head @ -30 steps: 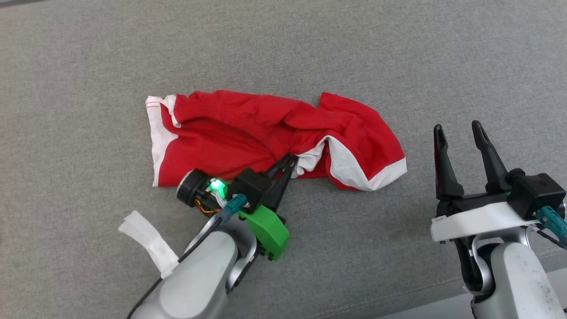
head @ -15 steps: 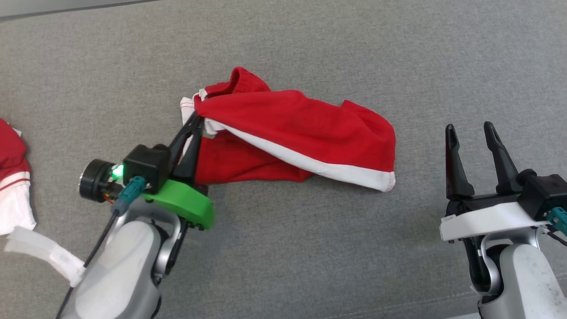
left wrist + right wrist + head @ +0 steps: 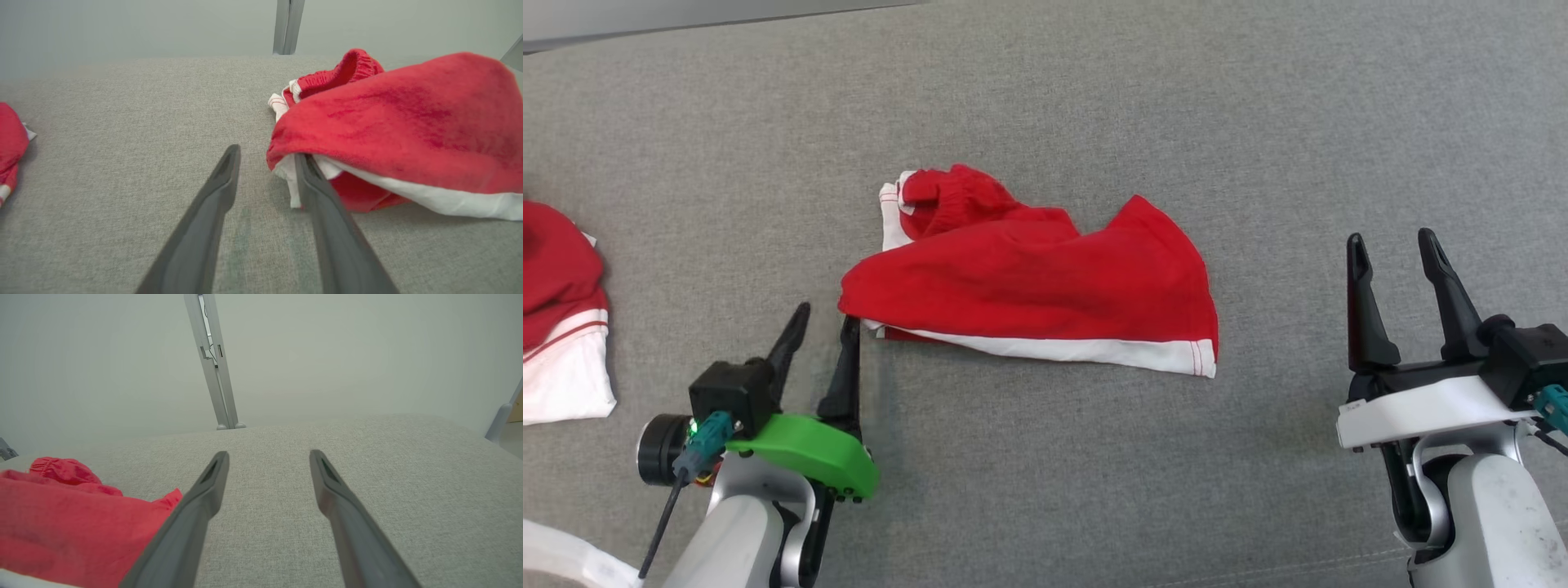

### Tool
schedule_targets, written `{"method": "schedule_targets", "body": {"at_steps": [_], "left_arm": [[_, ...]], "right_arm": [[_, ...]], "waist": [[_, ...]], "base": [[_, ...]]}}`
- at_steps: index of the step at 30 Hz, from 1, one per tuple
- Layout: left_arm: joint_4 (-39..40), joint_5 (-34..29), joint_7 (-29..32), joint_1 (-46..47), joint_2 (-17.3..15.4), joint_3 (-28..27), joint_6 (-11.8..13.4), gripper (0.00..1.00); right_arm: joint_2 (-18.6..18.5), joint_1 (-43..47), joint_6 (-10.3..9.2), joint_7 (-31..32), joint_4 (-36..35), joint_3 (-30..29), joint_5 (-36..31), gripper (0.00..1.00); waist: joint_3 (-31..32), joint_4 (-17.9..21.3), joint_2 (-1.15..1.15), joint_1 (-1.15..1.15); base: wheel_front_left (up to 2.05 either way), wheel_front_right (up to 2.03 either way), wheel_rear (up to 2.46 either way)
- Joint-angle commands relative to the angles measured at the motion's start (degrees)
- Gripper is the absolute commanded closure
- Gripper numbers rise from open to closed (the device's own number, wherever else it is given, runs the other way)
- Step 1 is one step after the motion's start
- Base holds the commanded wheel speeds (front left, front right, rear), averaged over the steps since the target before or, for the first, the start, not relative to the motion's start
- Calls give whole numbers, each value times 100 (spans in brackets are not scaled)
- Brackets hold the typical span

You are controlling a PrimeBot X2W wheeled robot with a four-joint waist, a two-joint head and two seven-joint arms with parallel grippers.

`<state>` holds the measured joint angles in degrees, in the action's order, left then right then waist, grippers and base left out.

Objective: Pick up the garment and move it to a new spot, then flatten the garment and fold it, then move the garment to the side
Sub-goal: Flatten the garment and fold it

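left gripper (image 3: 827, 314) jaws apart, empty | 1 tip hidden at garment (image 3: 1045, 286) edge | right gripper (image 3: 1390, 237) agape, empty

no text, label, brand, number or sign can be read in any of the views; nothing legible stands on any cloth, arm or surface.

A red-and-white cloth (image 3: 560, 310), perhaps shorts, lies on grey fabric (image 3: 1045, 490).

Lab: bare wall (image 3: 327, 355), fabric-covered worktop (image 3: 1045, 490)
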<state>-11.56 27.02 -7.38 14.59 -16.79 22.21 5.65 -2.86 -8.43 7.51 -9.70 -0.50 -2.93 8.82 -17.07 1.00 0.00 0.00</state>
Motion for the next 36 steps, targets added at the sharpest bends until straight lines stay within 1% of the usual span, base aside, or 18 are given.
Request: {"method": "schedule_targets", "body": {"at_steps": [1, 6, 10, 15, 19, 26, 36], "left_arm": [[-48, 16, -135, -93, 15, -66, 38, 0], [-180, 67, -509, -240, 60, -205, 94, 0], [-61, 29, -720, -326, 45, -469, 141, 0], [375, -153, -781, -481, 63, -882, 75, 0], [531, -310, -780, -676, 87, -1084, -49, 0], [461, -482, -782, -801, 176, -1191, -256, 0], [329, -579, -783, -776, 267, -1288, -362, 0]], "right_arm": [[-7, 78, -4, 18, -42, -6, -57, 0], [-8, 160, -4, 96, -114, 22, -111, 0], [-7, 263, -4, 160, -177, 60, -152, 0], [-8, 386, -4, 262, -275, 132, -196, 0], [-8, 462, -4, 319, -330, 176, -202, 0], [-8, 504, -4, 344, -373, 199, -159, 0], [-8, 498, -4, 346, -362, 196, -146, 0]], "waist": [[75, -43, 0, 0], [277, -129, 0, 0], [443, -198, 0, 0], [634, -259, 0, 0], [723, -268, 0, 0], [748, -275, 0, 0], [732, -268, 0, 0]], "base": [[0, 0, 0], [0, 0, 0], [0, 0, 0], [0, 0, 0], [0, 0, 0], [0, 0, 0], [0, 0, 0]]}}
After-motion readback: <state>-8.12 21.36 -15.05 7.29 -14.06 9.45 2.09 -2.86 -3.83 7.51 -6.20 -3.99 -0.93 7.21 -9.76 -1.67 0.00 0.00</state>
